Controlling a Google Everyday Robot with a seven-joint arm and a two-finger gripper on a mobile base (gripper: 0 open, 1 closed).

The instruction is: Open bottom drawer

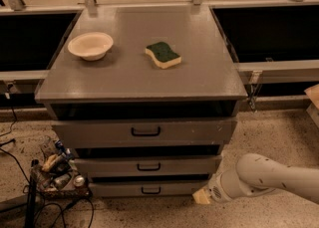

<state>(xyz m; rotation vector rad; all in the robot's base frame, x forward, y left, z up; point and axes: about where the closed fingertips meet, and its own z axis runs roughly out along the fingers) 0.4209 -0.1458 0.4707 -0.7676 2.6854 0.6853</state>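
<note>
A grey cabinet has three drawers stacked under its flat top. The bottom drawer (149,188) has the slimmest front and a small black bar handle (150,190); its front sits about level with the drawers above. My white arm comes in from the lower right. The gripper (202,197) is low by the floor, just right of the bottom drawer's right end, and its white body and tan tip show. It is apart from the handle.
A cream bowl (90,46) and a green and yellow sponge (163,55) lie on the cabinet top (139,80). A small cart of clutter and cables (57,172) stands at the cabinet's lower left. The floor is speckled stone.
</note>
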